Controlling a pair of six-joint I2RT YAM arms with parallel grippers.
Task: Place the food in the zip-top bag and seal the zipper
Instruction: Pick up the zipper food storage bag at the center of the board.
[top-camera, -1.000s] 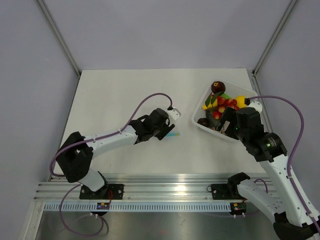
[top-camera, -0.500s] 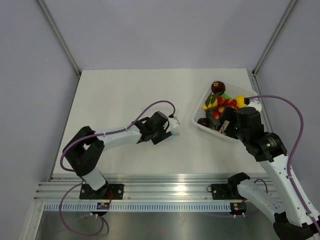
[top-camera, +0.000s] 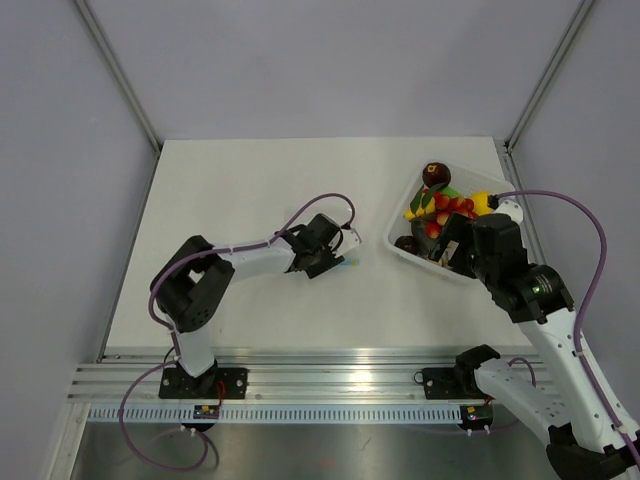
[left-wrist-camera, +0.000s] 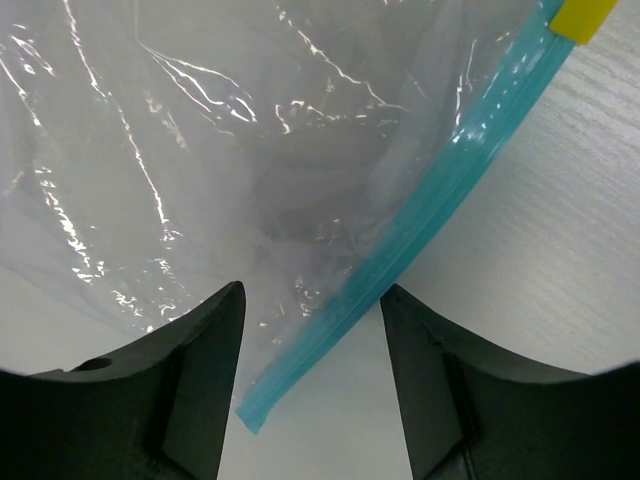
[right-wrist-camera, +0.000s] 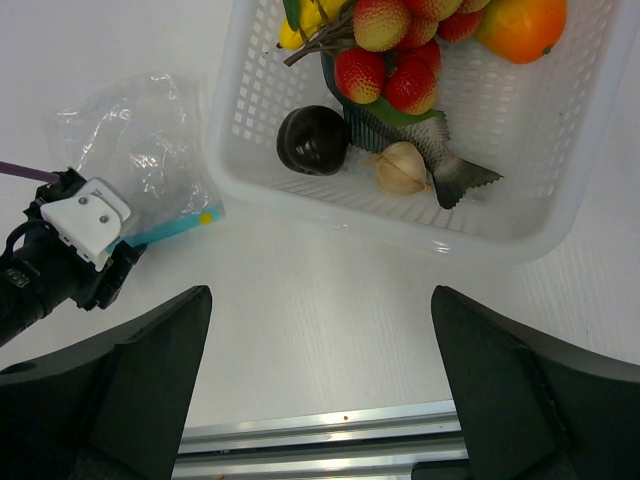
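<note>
Between the spread fingers of the left gripper lies the lower end of the zipper. This blue-teal strip runs away from the jaws, up and to the right, to a yellow slider at its far end. The jaws stand apart on either side of the strip; whether a fingertip touches the plastic cannot be told. Ahead of them and to their left the zip-top bag lies crinkled and glossy on the table. The right gripper has its jaws wide apart with nothing between them, and it hangs over bare tabletop just short of the near wall of the white basket. Ahead of its fingers the food sits inside that basket. A dark maroon fruit lies closest, slightly to the left, and a garlic bulb is just to its right, against the grey tail of a toy fish. The strawberries are bunched beyond these. An orange-yellow fruit is at the far right and a yellow piece at the far left. Ahead and to the left of the right gripper, just outside the basket's left wall, is the bag, with the left gripper at its near edge. In the overhead view the two grippers are well apart.
</note>
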